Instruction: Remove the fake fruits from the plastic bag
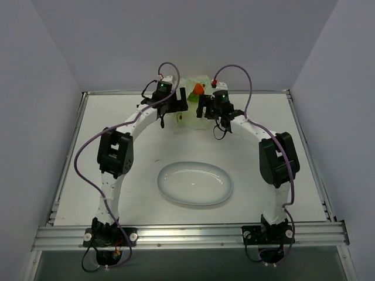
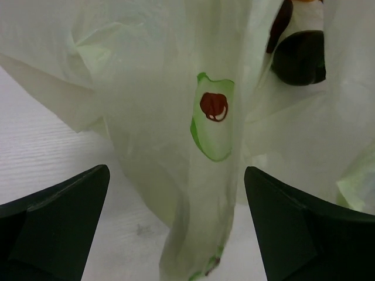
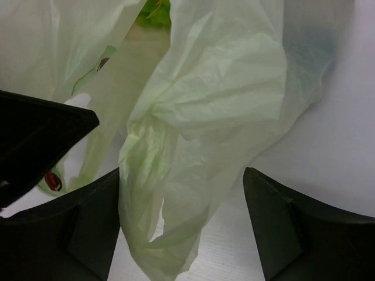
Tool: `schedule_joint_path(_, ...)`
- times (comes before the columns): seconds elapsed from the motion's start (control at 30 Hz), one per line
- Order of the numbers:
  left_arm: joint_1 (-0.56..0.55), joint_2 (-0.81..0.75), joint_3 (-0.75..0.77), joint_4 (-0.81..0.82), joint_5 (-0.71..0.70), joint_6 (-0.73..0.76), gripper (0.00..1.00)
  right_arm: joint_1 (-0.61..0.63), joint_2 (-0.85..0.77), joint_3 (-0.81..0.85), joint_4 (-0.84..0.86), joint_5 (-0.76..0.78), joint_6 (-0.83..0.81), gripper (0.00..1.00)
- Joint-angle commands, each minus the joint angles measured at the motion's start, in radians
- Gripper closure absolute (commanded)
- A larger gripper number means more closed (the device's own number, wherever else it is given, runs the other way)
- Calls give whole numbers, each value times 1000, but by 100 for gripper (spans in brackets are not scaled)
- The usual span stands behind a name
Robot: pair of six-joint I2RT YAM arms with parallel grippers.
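The left gripper (image 2: 176,175) and right gripper (image 3: 181,172) both gape wide, holding nothing, each straddling a fold of the plastic bag (image 2: 146,88) at twelve o'clock from the plate (image 1: 193,184).

Top cam: I've got the plastic bag (image 1: 193,114) at 12 o'clock, bunched up and standing. It's thin, crinkled, translucent, pale green-white. An orange-red piece (image 1: 199,89) pokes out at the bag's top. Left wrist cam: folds hang down, w/ a green-and-red printed mark (image 2: 213,114) at center and a dark maroon ball (image 2: 300,58) among the folds at 1 o'clock. Right wrist cam: green bit (image 3: 155,10) at 12 o'clock behind the film, prob. grapes, can't confirm.
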Motion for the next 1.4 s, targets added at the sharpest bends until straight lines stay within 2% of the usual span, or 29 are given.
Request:
schedule_joint_path(0.0, 16, 63, 163, -84, 22, 53, 1, -23, 26, 92, 22, 38, -22, 29)
schedule_joint_path(0.03, 16, 80, 190, -95, 22, 72, 13, -29, 40, 101, 21, 38, -22, 41)
schedule_joint_path(0.07, 17, 99, 215, -120, 16, 79, 56, -34, 43, 110, 21, 38, -25, 70)
schedule_joint_path(0.1, 19, 96, 238, -126, 10, 83, 78, -35, 40, 113, 21, 38, -25, 84)
schedule_joint_path(0.13, 19, 82, 235, -126, 8, 83, 94, -38, 20, 112, 21, 38, -25, 94)
schedule_joint_path(0.17, 20, 33, 223, -96, 8, 84, 97, -38, 9, 110, 21, 38, -31, 100)
schedule_joint_path(0.27, 19, -57, 188, -74, 22, 87, 98, -38, -53, 116, 21, 74, -36, 100)
schedule_joint_path(0.53, 45, -99, 453, -235, 158, 64, 98, -52, -184, 274, -37, 60, -51, 100)
schedule_joint_path(0.73, 59, -154, 557, -322, 238, 26, 98, -72, -237, 398, -103, -1, -41, 100)
schedule_joint_path(0.97, 68, -297, 406, -283, 232, 24, 98, -101, -274, 356, -117, -37, -32, 100)
schedule_joint_path(1.1, 79, -364, 155, -175, 223, 11, 98, -112, -297, 258, -109, -51, -31, 100)
schedule_joint_path(1.3, 102, -342, 91, -147, 229, 1, 98, -107, -323, 86, -64, -60, -16, 100)
schedule_joint_path(1.37, 102, -346, 16, -111, 221, -9, 98, -107, -348, -7, -13, -51, 7, 100)
